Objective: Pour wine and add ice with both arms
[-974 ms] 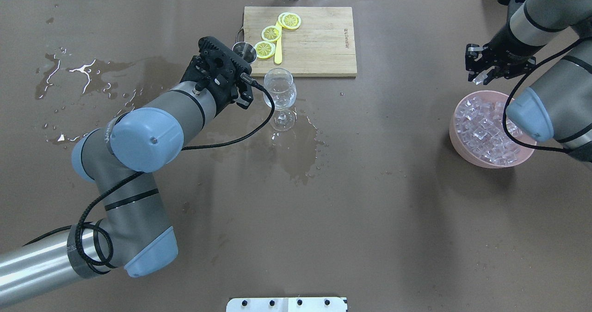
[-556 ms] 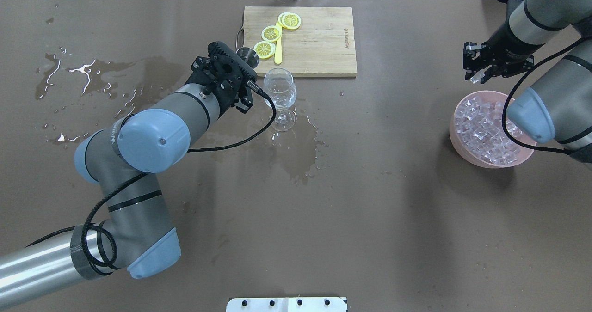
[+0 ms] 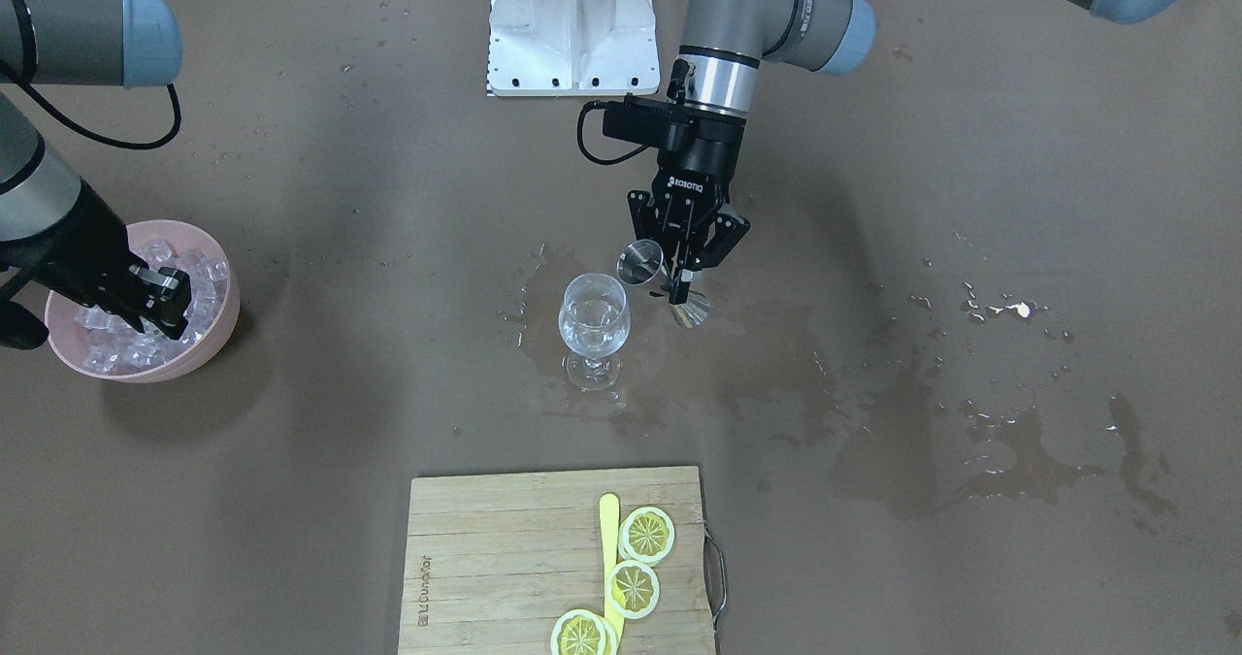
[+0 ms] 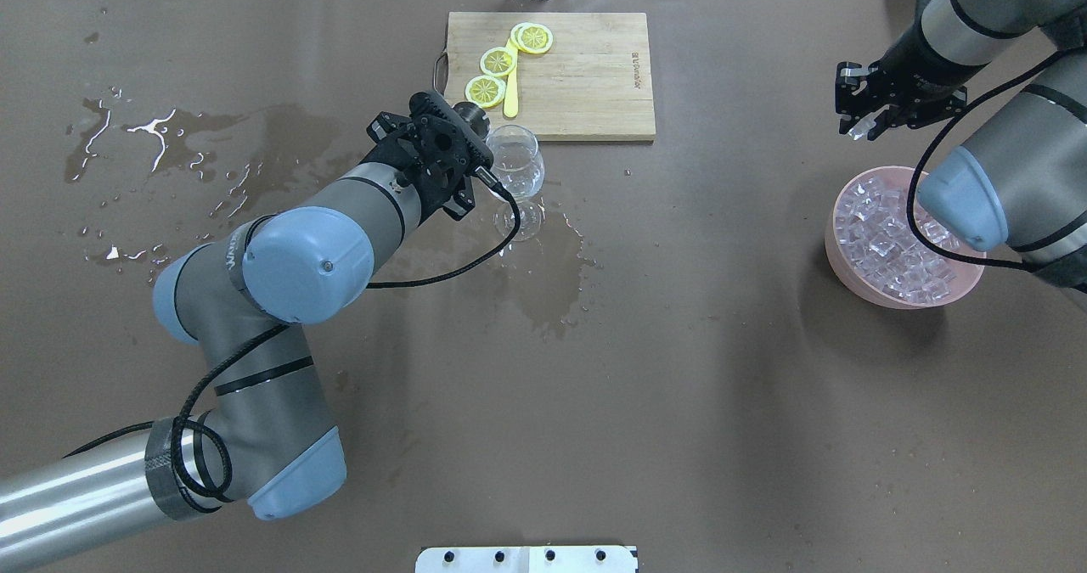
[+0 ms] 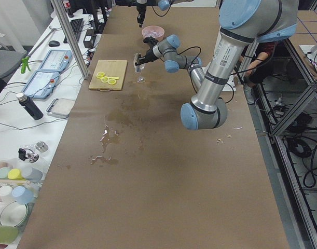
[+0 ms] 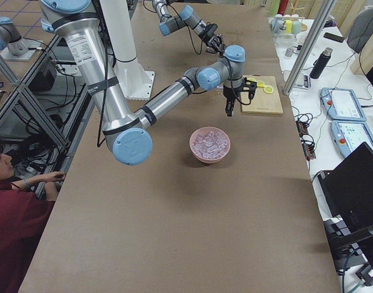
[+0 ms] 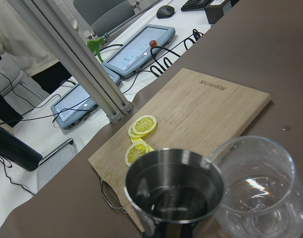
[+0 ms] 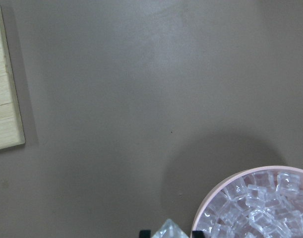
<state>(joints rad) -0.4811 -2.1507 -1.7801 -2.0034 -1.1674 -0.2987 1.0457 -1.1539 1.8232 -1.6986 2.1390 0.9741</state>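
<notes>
Left gripper (image 3: 681, 281): jaws narrowed onto the waist of a steel jigger (image 3: 641, 262), tilted, upper cup mouth just beside the rim of the wine glass (image 3: 594, 317). Wine (image 7: 174, 199) as a little clear liquid inside that cup; clear liquid in the glass too.

Right gripper (image 4: 861, 125): jaws pinched on one ice cube (image 8: 169, 232), raised over bare table just outside the pink bowl (image 4: 832, 255), well apart from the glass. Rest of the ice (image 4: 883, 242) heaped in the bowl, partly hidden overhead by the right arm's blue joint cap.

Most of the jigger hidden overhead by the left wrist.

Beyond the glass, a wooden cutting board (image 4: 586, 81) with lemon slices (image 4: 498, 61) and a yellow stick (image 4: 510, 96).

Wet patches (image 4: 548, 280) on the brown table cover (image 4: 679, 403) around the glass foot and farther out on the left arm's side.
</notes>
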